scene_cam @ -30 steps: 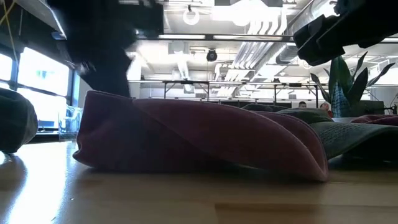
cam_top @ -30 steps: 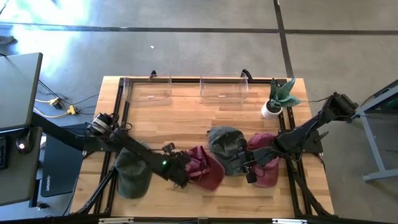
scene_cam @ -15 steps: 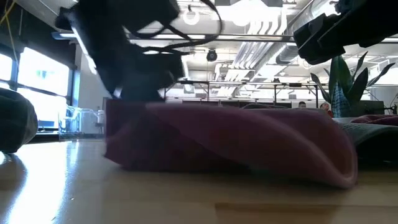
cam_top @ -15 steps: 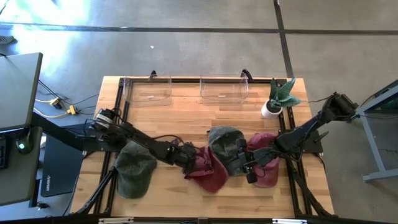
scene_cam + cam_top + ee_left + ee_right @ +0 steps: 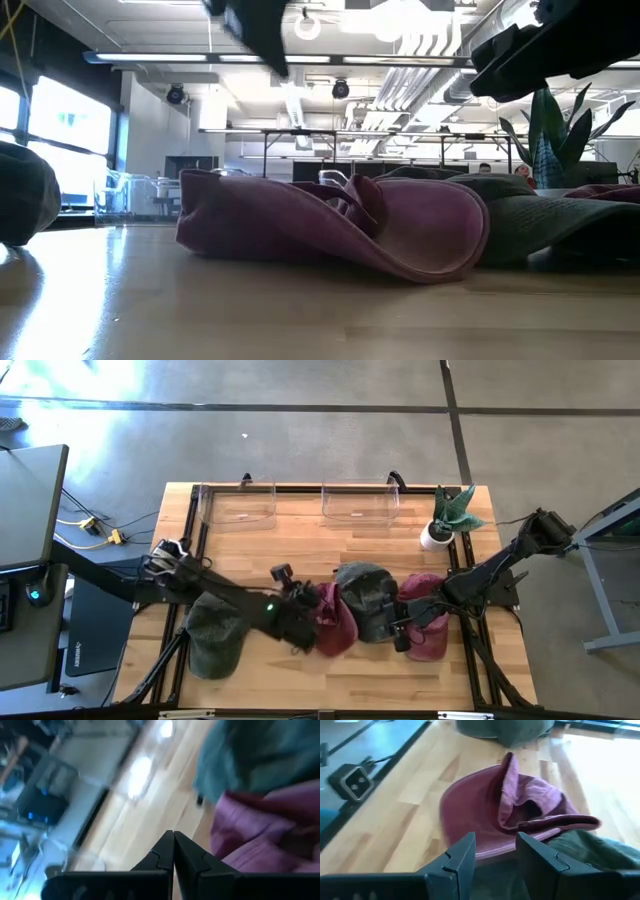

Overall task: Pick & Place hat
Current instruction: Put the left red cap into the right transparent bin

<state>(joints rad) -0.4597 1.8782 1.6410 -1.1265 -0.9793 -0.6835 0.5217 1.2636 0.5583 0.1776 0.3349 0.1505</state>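
A maroon hat (image 5: 336, 622) lies crumpled on the table with its brim (image 5: 440, 235) curled upward, pressed against a grey-green hat (image 5: 365, 600). My left gripper (image 5: 306, 632) is shut and hangs above the table just left of the maroon hat (image 5: 255, 835), touching nothing. In the low view only a dark part of that arm (image 5: 255, 25) shows, high above the hat. My right gripper (image 5: 492, 852) is open and waits above the grey-green hat, beside a second maroon hat (image 5: 428, 628) at the table's right. A dark green hat (image 5: 215, 635) rests at the left.
Two clear bins (image 5: 240, 508) (image 5: 360, 502) stand along the far edge, and a potted plant (image 5: 443, 520) is at the far right. Bare wood (image 5: 300, 550) lies between the bins and the hats. The black table frame (image 5: 192, 540) borders the sides.
My left gripper carried the maroon hat's crown end toward the table's right, sliding the hat against the grey-green hat, then came off it and rose. The hat has bunched shorter and its brim has curled up. The right arm kept still.
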